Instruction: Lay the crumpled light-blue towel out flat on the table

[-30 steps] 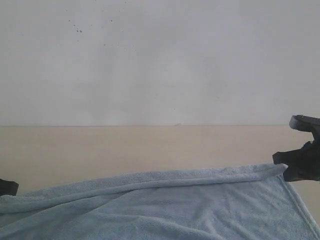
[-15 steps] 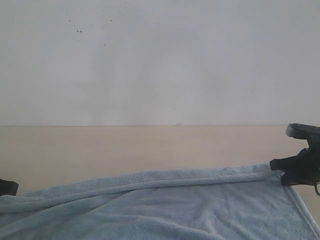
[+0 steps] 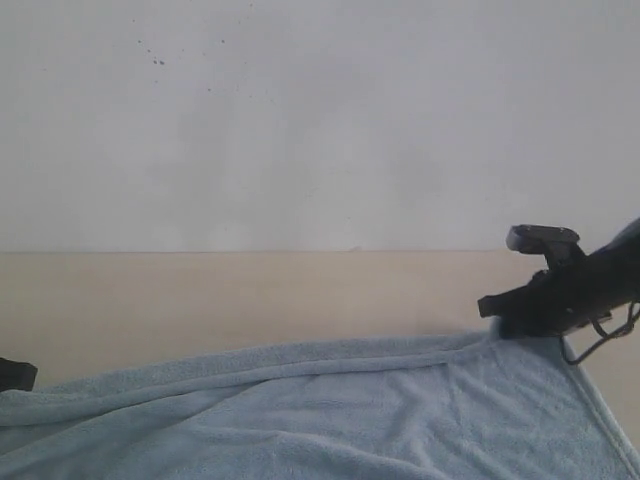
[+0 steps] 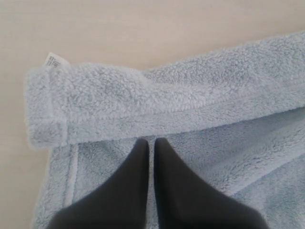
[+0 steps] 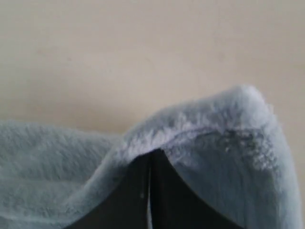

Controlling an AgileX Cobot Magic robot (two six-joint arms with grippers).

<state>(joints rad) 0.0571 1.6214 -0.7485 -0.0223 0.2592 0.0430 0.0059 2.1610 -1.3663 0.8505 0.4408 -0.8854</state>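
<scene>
The light-blue towel [image 3: 350, 410] lies across the near part of the beige table [image 3: 250, 300], its far edge rolled into a long fold. My right gripper [image 3: 495, 308] is at the towel's far right corner, shut on nothing. In the right wrist view the fleece [image 5: 228, 138] humps over the closed tips of that gripper [image 5: 151, 151]. My left gripper [image 3: 12, 375] barely shows at the left border, by the towel's far left end. Its wrist view shows the left gripper [image 4: 150, 141] with fingers pressed together above the towel [image 4: 167, 100], tips near the folded-over hem.
A white tag [image 4: 53, 61] sticks out of the folded left corner. Bare tabletop [image 4: 143, 28] stretches beyond the towel up to the white speckled wall [image 3: 300, 120]. The towel's right hem [image 3: 600, 410] runs toward the near right.
My right gripper has travelled left and slightly up, pushing the towel's folded edge open. The left gripper has stayed where it was.
</scene>
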